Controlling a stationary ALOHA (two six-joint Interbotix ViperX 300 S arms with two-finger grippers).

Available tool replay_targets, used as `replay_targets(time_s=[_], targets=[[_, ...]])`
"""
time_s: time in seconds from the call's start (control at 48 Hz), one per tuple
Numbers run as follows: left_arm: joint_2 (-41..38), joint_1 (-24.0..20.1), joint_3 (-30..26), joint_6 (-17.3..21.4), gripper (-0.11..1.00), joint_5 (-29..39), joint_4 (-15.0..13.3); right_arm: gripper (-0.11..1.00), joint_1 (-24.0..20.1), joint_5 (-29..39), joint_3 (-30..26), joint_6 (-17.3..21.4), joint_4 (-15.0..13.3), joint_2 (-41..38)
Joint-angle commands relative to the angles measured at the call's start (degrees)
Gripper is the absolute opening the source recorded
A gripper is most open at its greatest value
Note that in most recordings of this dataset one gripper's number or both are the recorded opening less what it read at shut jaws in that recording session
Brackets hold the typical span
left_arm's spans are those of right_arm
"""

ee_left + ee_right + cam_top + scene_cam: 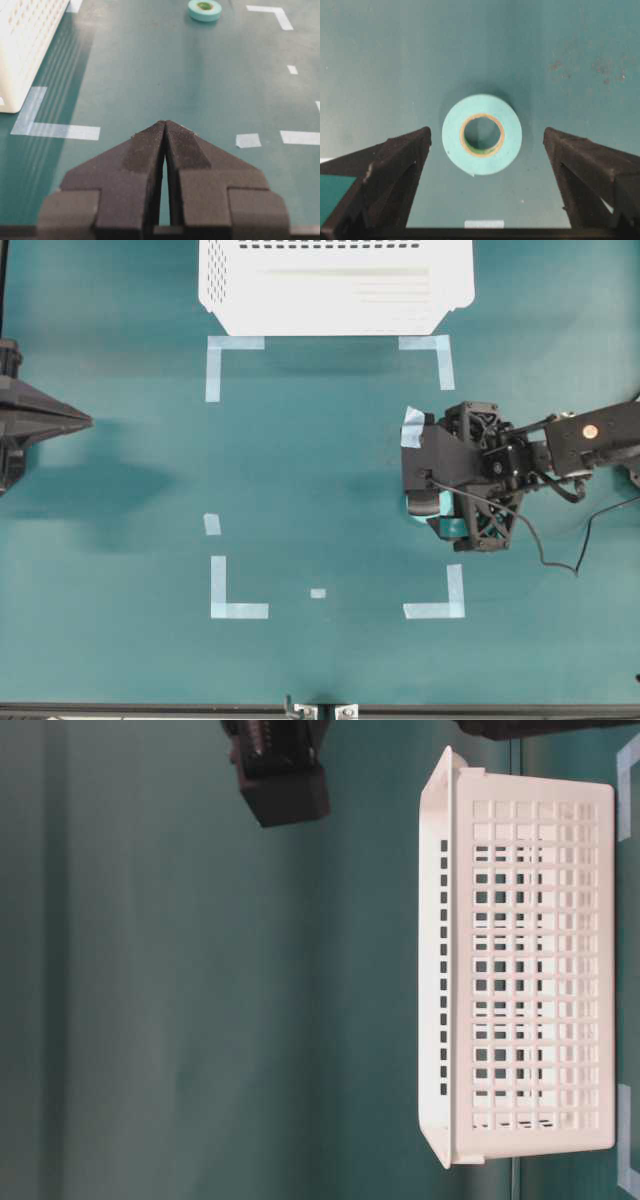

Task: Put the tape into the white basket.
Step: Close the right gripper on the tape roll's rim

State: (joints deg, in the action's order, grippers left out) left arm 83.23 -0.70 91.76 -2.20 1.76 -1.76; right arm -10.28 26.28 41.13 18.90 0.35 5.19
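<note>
Teal table, right gripper spread wide around tape, hidden overhead, left gripper clenched.

Teal counter carries four pale blue L-shaped corner marks outlining a rectangle mid-surface. Two small loose tape strips: one on the rectangle's left side, one along its near side.
</note>
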Motion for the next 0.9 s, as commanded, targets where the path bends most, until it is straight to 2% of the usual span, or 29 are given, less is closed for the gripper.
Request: replay_targets(time_s=[0.0,0.292,0.605,0.876], targets=[[-0.9,-0.1,-1.4,0.2,-0.11,-0.4,0.0,1.00,-0.3,-1.3,-0.4,0.2,0.0,-0.1],[-0.8,-0.1,-1.4,0.2,-0.11,-0.3,0.0,1.00,-0.4,-1.8,0.0,1.7,0.2,-2.5],[-0.9,-0.1,-1.4,0.2,-0.11,-0.3,0.0,1.00,-1.0,-5.3,0.5,1.8,0.4,-4.4],[-0.9,-0.1,-1.4,0.2,-0.11,-0.4,0.1,1.00,-1.1,-5.5,0.5,2.0,0.4,-6.8]])
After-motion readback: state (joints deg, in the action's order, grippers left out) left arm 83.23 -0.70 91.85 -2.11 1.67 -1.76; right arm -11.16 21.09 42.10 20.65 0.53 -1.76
